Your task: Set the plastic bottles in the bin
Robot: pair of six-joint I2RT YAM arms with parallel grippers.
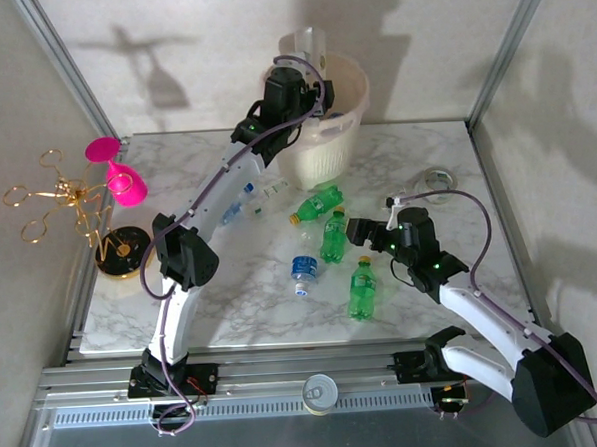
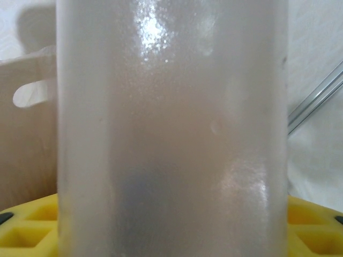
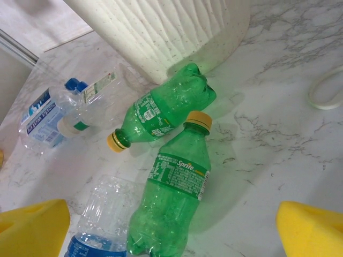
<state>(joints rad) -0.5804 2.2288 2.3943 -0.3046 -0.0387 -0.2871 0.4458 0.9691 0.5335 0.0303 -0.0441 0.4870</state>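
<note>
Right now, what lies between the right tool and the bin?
Two green bottles lie there, one by the bin, one nearer the right tool. The right wrist view shows this.

Left wrist: pale bottle (image 2: 171,134) too close, blurred, cut off top and bottom; grip unclear. Top view: left gripper (image 1: 302,68) jaws hidden above bin (image 1: 352,105). Right wrist: clear blue-label bottle (image 3: 104,219) cut by bottom edge, white ring (image 3: 312,96) by right edge.

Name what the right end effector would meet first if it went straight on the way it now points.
Probably the green Sprite bottle lying straight ahead; the clear blue-labelled bottle beside it looks about as near, so depth leaves some doubt.
</note>
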